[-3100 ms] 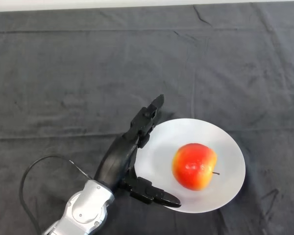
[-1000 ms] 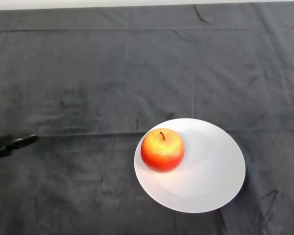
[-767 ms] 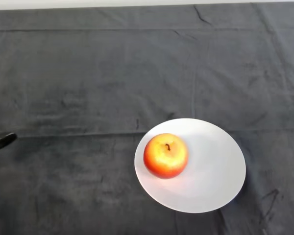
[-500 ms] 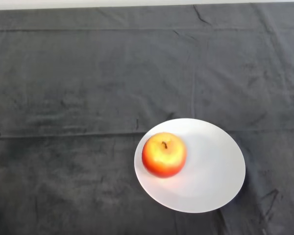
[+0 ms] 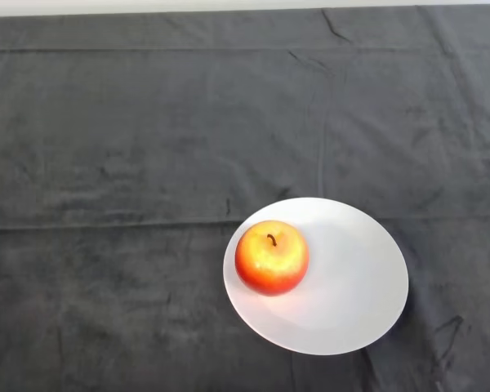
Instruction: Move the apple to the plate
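Note:
A red and yellow apple (image 5: 271,257) stands upright, stem up, on the left part of a white round plate (image 5: 351,282). The plate lies on the dark cloth at the lower right of the head view. Nothing touches the apple.
The dark cloth (image 5: 147,147) covers the whole table, with creases running across it. A pale strip of table edge (image 5: 147,6) shows along the top.
The hand has withdrawn to the left and left the view. The apple rolled from the plate's middle to its left part and now rests there with its stem up.

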### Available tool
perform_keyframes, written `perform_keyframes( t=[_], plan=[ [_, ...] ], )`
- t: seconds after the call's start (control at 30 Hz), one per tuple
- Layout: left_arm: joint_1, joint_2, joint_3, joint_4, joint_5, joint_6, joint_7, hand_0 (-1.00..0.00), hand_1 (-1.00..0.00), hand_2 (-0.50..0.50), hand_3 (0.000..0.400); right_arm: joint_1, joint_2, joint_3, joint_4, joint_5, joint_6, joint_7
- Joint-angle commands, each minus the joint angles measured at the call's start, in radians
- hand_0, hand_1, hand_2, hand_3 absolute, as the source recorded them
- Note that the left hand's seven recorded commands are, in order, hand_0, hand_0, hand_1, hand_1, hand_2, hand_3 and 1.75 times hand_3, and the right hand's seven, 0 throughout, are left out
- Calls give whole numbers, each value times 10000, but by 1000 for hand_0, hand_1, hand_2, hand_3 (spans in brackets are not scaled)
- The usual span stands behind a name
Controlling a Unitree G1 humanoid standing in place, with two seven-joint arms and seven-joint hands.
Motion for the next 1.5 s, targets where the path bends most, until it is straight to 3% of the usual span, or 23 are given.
perform_keyframes(
  t=[0.03,0.43,1.5],
  plan=[
    [-245,795,325,459,-248,166,-142,0,0,0,0,-27,-210,-62,-57,1,65,-18],
    [-852,665,975,1030,-328,218,151,0,0,0,0,-26,-210,-62,-50,1,79,-7],
    [-1062,623,1586,1303,313,316,-188,0,0,0,0,-26,-208,-61,-40,0,108,18]
  ],
)
